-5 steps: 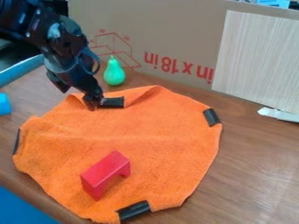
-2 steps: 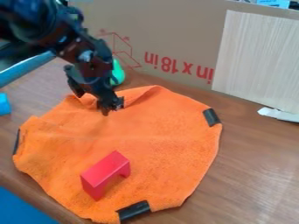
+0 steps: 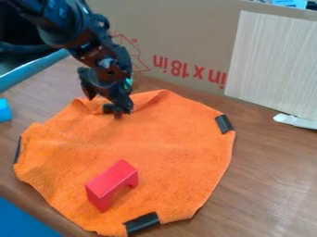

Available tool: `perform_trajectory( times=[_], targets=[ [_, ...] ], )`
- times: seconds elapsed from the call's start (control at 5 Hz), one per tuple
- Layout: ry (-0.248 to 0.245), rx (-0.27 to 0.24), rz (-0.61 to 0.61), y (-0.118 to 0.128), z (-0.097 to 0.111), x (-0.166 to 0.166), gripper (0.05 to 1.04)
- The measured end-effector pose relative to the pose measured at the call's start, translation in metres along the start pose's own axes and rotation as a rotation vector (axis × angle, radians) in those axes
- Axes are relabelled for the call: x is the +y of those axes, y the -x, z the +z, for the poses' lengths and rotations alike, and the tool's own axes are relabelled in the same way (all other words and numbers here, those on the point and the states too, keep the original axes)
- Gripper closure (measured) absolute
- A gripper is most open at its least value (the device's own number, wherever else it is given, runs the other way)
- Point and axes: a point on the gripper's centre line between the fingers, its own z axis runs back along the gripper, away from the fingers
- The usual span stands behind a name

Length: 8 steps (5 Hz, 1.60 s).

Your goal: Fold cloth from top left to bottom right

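Note:
The gripper is at the cloth's upper left edge, its fingers apart, one low over the black strip there and the other farther left by the edge. The orange cloth lies spread on the table, its upper left edge slightly raised and creased. A black strip on that edge is partly hidden by the gripper. On the cloth's lower left part stands a red arch-shaped block. More black strips mark the right edge and the bottom edge.
Behind the cloth stands a cardboard panel, with a pale wooden board against it at right. A green pear is mostly hidden behind the gripper. A blue block sits at the left edge of the wooden table.
The gripper has shifted right along the cloth's upper left edge, now covering much of the pear and part of the black strip. Cloth and red block look unmoved.

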Motion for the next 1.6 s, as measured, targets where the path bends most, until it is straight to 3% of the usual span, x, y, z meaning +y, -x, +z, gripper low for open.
perform_trajectory(
  times=[0.4,1.0,1.2,1.6],
  targets=[
    [-0.006,0.007,-0.006,-0.004,-0.004,-0.002,0.083],
    [0.187,0.142,-0.079,-0.008,-0.012,-0.004,0.083],
    [0.186,0.152,-0.079,-0.011,-0.017,-0.004,0.133],
    [0.185,0.153,-0.065,-0.01,-0.019,-0.007,0.669]
  ],
)
